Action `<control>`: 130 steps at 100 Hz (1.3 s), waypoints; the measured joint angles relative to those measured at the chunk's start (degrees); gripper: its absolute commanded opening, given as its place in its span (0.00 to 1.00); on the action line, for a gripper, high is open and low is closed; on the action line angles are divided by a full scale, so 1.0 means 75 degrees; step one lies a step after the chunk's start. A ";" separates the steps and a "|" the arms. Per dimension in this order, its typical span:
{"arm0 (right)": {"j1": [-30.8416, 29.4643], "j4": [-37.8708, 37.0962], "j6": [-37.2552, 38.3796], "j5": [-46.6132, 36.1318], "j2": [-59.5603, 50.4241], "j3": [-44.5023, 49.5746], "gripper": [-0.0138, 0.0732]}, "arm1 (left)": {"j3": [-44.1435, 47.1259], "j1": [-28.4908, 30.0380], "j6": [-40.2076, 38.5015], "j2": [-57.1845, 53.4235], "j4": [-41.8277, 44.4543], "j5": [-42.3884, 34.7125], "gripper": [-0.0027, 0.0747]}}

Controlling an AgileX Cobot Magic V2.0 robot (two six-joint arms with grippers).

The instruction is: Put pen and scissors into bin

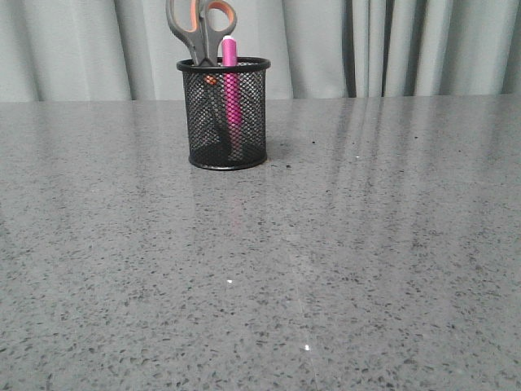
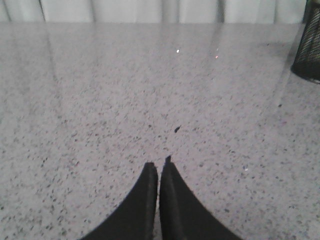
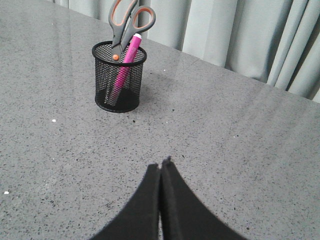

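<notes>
No legible text, label, brand mark, number or sign appears in any of the three views. The scissors (image 1: 200, 26), the pen (image 1: 231, 90) and the mesh bin (image 1: 225, 114), seen upper left of centre in the front view, carry no readable printing. The speckled tabletop (image 1: 342, 244) and the grey curtain (image 1: 391, 45) behind it are likewise unmarked.

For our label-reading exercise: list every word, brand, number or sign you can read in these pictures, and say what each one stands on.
None: no readable text shows in any view.
The pen: plain pink barrel, no print visible.
The scissors: no brand visible on the handles; the blades are hidden in the bin.
The bin: bare black mesh, no label.
The table: only speckles.
</notes>
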 measured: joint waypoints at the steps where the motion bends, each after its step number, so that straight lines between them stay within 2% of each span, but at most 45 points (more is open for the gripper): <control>1: 0.0000 0.0000 0.0000 0.0000 0.0000 0.0000 0.08 | 0.0000 0.0019 0.0000 0.0000 0.0000 0.0040 0.01; 22: 0.0000 0.0000 0.0000 0.0000 0.0000 0.0000 0.08 | 0.0000 0.0352 -0.0018 0.0000 -0.0029 0.0127 0.01; 97: -0.0063 -0.0121 0.0000 -0.0080 -0.0013 0.0206 0.08 | 0.0000 0.0353 -0.0018 0.0000 -0.0029 0.0127 0.01; 107: -0.0547 -0.0185 0.0000 -0.1048 -0.0013 0.0811 0.08 | 0.0000 0.0353 -0.0018 0.0000 -0.0029 0.0127 0.01; 122: -0.2054 0.0159 0.0000 -0.3528 -0.0013 0.2132 0.08 | 0.0000 0.0353 -0.0018 0.0000 -0.0029 0.0127 0.01; 130: -0.2654 0.0337 0.0000 -0.4019 -0.0101 0.2793 0.08 | 0.0000 0.0353 -0.0021 0.0000 -0.0029 0.0127 0.01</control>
